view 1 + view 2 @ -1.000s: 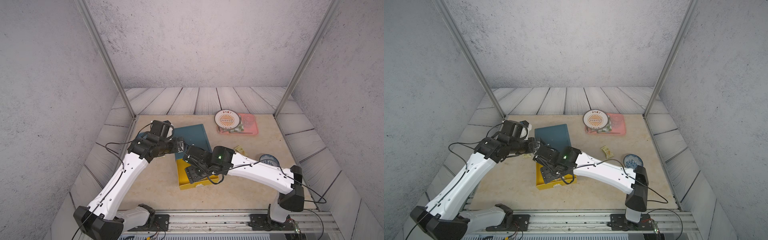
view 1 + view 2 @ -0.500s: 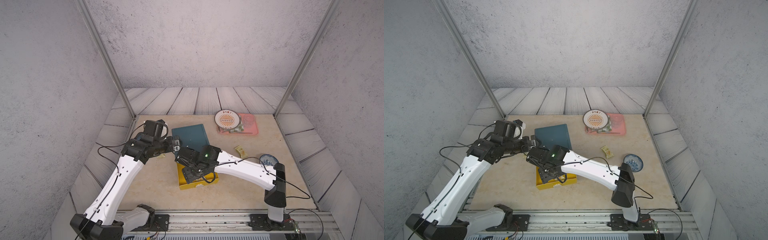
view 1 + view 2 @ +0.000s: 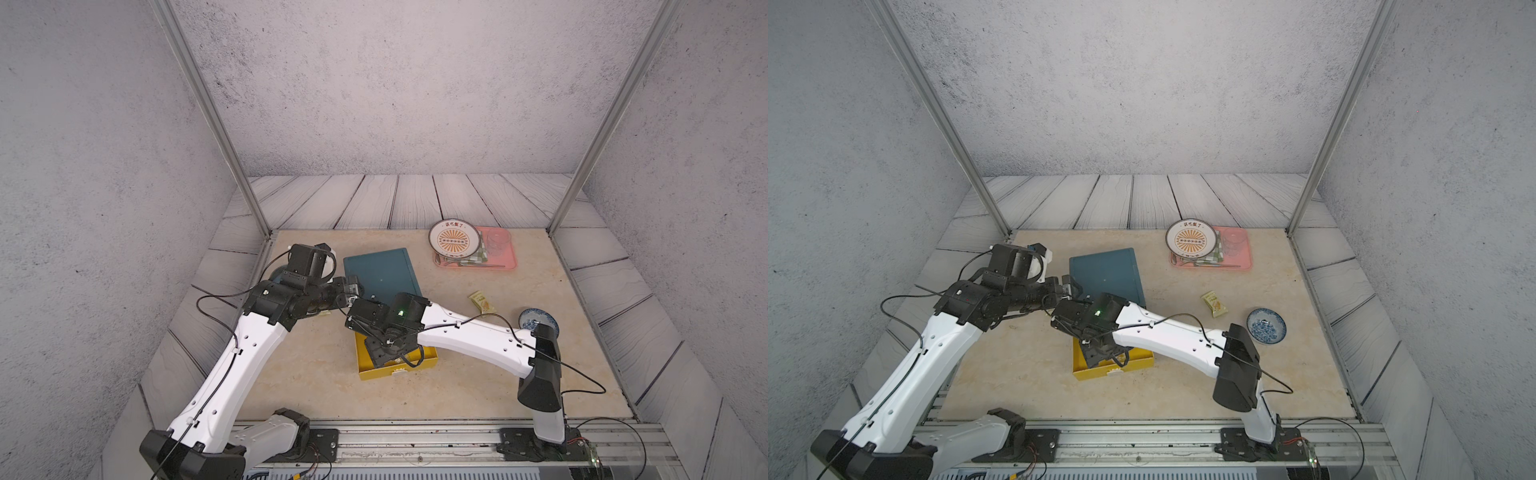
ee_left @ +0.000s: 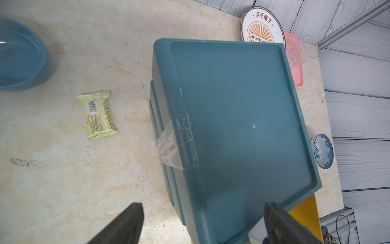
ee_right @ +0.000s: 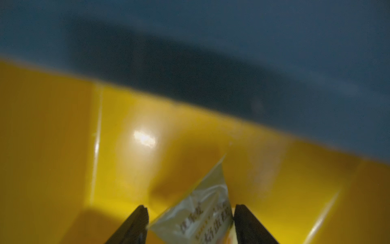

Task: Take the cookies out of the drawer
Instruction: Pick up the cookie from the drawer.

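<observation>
The yellow drawer (image 3: 399,369) (image 3: 1113,369) stands pulled out from the front of the teal box (image 3: 380,272) (image 3: 1104,272) (image 4: 232,116). My right gripper (image 5: 190,213) reaches down into the drawer (image 5: 126,169), closing on a pale yellow cookie packet (image 5: 202,207) that touches both fingers and tilts up. In both top views the arm hides that packet. My left gripper (image 4: 202,221) (image 3: 353,286) hangs open over the box's near left corner, holding nothing. One cookie packet (image 3: 482,302) (image 3: 1214,304) lies on the table right of the box, another (image 4: 98,115) left of it.
A pink tray (image 3: 509,259) with a patterned plate (image 3: 453,240) and a clear glass stands at the back right. A small blue-patterned dish (image 3: 538,322) (image 3: 1266,326) sits by the right arm's elbow. A blue bowl (image 4: 19,57) stands left of the box.
The right arm has moved lower into the drawer and its jaws have narrowed onto the packet. The left arm has shifted slightly, its gripper staying open by the box.
</observation>
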You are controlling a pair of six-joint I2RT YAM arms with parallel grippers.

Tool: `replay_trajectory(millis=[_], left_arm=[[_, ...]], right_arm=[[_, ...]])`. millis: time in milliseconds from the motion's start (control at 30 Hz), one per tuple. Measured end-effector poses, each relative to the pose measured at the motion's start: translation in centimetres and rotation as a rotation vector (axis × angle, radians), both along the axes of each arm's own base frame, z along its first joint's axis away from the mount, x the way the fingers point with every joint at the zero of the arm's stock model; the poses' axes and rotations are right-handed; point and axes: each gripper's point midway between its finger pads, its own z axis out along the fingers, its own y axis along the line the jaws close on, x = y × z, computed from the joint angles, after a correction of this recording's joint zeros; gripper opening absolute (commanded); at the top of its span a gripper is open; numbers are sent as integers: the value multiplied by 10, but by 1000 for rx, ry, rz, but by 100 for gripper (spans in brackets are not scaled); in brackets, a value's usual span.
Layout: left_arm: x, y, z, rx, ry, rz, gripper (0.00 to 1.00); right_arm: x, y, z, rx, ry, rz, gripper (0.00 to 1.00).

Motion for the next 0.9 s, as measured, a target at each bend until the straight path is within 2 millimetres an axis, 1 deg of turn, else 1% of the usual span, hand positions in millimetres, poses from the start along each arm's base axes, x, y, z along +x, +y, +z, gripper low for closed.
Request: replay_trajectory(millis=[100,167,267,367,733,800,900], left_arm=[[0,0,0,0,-2,0,95],[0,1,1,0,-3,1,95],[-1,2,0,1,-4,2,95],[-1,2,1,0,-6,-1,94],[-1,2,1,3,-9,-9,94],[-1,2,1,4,-10,-11,94],[-1,2,1,7,-11,-14,94]], right_arm=[[2,1,-3,-6,-4,-1,59],[2,1,-3,-6,-6,-1,57],[2,1,-3,-7,-6,0,47],[3,0,-3,-9,-11,0,41],[6,-1,-1,-13,-34,-4,36],[8,-2,2,-13,-44,-5,36],[12,0,13,8,-73,-6,36]])
